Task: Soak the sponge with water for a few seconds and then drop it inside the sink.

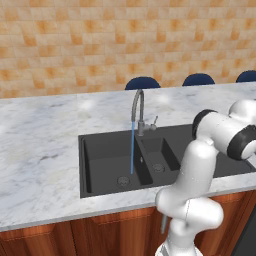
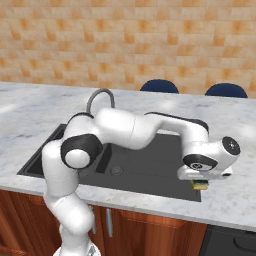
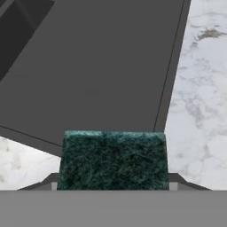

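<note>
The gripper [image 2: 201,184] hangs low at the near right corner of the sink [image 2: 150,170], and its jaws pinch the sponge [image 3: 113,160], one on either side. In the hand view the dark green block sits square between the two finger tips, its top face toward the camera, with the black rim of the sink running just beyond it and white marble counter [image 3: 204,111] on the far side of that rim and again beside the jaws at the lower left. In the right base view the sponge shows as a small yellowish-green piece directly under the hand, over the sink's near edge where black meets marble. Well away from the jaws, across the basins, the faucet [image 1: 138,111] arches over the wide basin, and the water [image 1: 132,147] falls from its spout as a thin blue line down to near the round grey drain [image 1: 123,181].
</note>
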Robot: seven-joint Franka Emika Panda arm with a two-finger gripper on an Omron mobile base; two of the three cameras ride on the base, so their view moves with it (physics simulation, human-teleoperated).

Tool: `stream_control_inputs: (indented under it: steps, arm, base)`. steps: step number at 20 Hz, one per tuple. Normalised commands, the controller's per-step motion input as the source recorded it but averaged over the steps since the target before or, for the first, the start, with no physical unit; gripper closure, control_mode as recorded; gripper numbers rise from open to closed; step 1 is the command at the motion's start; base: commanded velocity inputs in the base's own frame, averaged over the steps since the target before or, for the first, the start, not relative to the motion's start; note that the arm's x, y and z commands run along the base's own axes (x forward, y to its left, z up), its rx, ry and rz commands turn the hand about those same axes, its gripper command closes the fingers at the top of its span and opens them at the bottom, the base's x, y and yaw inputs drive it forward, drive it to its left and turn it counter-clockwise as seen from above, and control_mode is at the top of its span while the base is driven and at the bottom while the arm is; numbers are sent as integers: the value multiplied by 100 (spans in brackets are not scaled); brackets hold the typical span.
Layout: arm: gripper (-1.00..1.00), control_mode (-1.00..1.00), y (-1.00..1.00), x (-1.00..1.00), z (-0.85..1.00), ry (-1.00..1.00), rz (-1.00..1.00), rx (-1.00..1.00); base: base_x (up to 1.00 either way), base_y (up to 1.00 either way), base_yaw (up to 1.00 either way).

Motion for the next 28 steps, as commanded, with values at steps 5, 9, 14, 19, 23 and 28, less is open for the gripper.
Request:
stream_control_inputs:
  steps: [5,9,14,19,23,28]
  arm:
    - [100,-100,41,0,40,-7,0,0]
    - [100,-100,53,-1,2,-13,0,0]
    - [100,-100,83,0,0,-17,0,0]
    - [100,-100,92,2,4,-15,0,0]
    - [100,-100,95,0,0,-2,0,0]
    - [100,-100,89,4,14,6,0,-2]
  base:
    - [0,0,0]
    - [0,0,0]
    - [0,0,0]
    - [0,0,0]
    - [0,0,0]
    - [0,0,0]
